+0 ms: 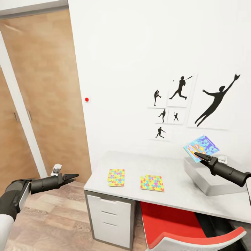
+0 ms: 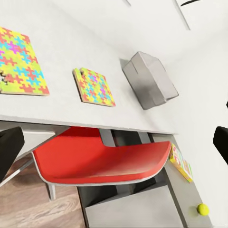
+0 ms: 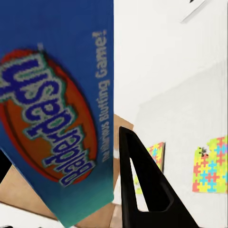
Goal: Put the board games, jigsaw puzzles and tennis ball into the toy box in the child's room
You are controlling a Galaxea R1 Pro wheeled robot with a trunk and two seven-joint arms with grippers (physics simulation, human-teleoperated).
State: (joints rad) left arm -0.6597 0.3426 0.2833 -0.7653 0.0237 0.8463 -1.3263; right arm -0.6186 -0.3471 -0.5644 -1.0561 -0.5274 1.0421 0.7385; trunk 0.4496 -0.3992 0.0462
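My right gripper (image 1: 201, 155) is shut on the corner of a blue board game (image 1: 202, 146), holding it tilted in the air in front of the light-grey toy box (image 1: 205, 179). Up close, the blue printed board game (image 3: 57, 118) sits against one black finger (image 3: 142, 185). Two jigsaw puzzles (image 1: 116, 177) (image 1: 152, 183) lie flat on the white table (image 1: 132, 162). My left gripper (image 1: 72, 178) is open, off the table's left end over the floor. Past the chair, a tennis ball (image 2: 203, 209) and another colourful board game (image 2: 180, 162) rest on a white surface.
A red chair (image 1: 181, 223) is tucked under the table beside a white drawer unit (image 1: 109, 214). A wooden door (image 1: 45, 87) stands to the left. The table backs onto a white wall with black sports silhouettes (image 1: 216, 101). Wood floor lies below my left arm.
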